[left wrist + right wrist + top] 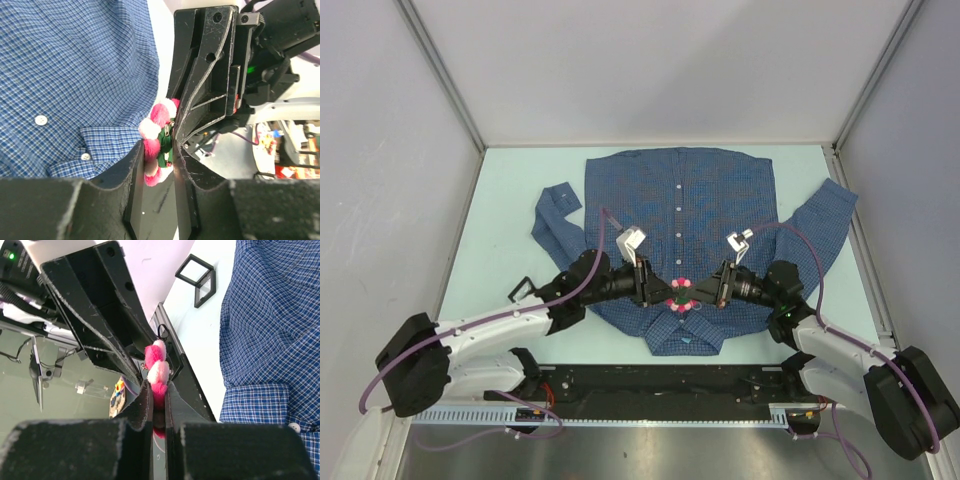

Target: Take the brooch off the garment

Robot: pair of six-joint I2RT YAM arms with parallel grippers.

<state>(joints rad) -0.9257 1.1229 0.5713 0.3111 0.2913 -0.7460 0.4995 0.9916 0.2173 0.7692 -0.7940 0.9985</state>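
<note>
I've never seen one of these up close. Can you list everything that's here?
shirt: one, blue checked, spread flat on the table
buttons: a row, white, down the shirt front
brooch: one, pink and white, near the collar, between the two hands
table: one, pale blue-green, under the shirt
walls: white, around the table
arms: two, white and black with purple cables, left, right
hands: two, black, left hand and right hand, the right pinching the brooch, the left part open at it

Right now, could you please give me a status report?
Left gripper: part open at brooch. Right gripper: shut on brooch. Brooch over garment; pinned or free, cannot tell. Nothing in the way.
</note>
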